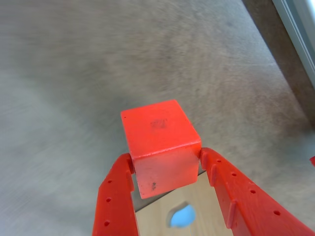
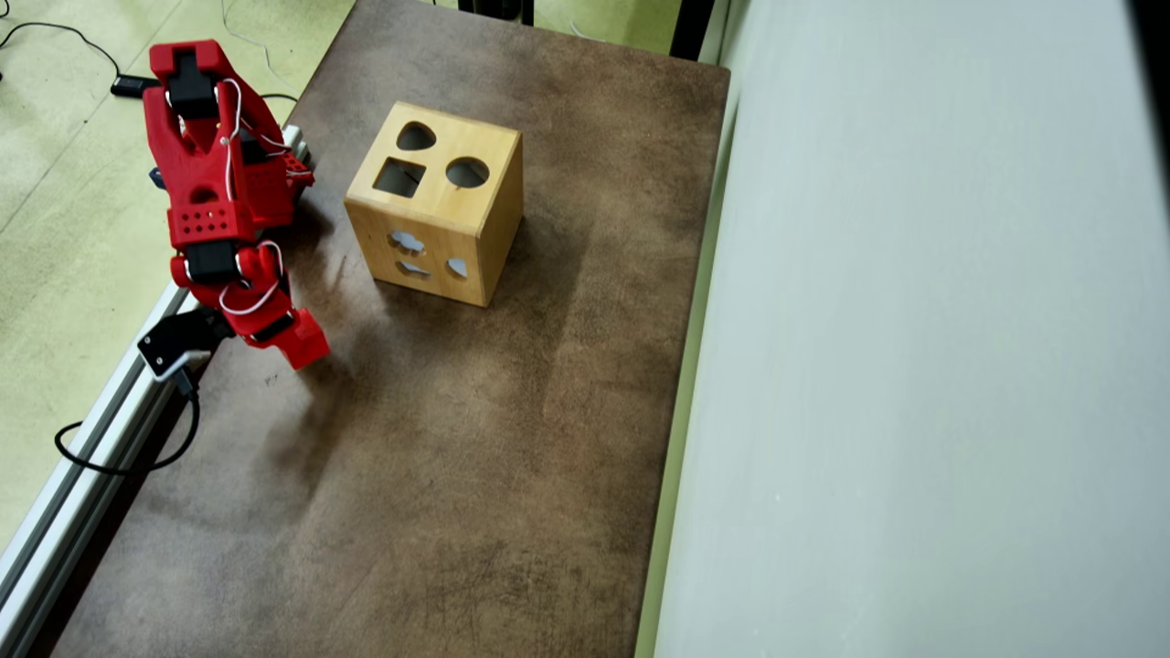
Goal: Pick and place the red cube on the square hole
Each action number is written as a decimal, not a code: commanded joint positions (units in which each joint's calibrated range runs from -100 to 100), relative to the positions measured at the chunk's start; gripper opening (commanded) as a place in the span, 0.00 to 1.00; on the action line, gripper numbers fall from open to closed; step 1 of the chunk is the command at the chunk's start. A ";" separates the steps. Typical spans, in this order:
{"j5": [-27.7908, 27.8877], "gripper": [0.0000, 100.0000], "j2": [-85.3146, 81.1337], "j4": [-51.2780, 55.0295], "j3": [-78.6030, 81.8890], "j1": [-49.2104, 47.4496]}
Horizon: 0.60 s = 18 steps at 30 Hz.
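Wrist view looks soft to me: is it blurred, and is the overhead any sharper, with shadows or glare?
Wrist view: the tabletop is smeared with blur, while the red cube in the tool stays crisp. Overhead view: sharp, soft shadows beside the wooden box and arm, no strong glare on the square hole.
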 commanded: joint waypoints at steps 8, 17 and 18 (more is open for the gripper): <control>0.24 0.02 -27.39 0.64 -0.44 -2.46; 0.29 0.02 -34.02 15.68 -1.51 -3.87; 0.29 0.02 -35.04 16.97 -1.51 -4.17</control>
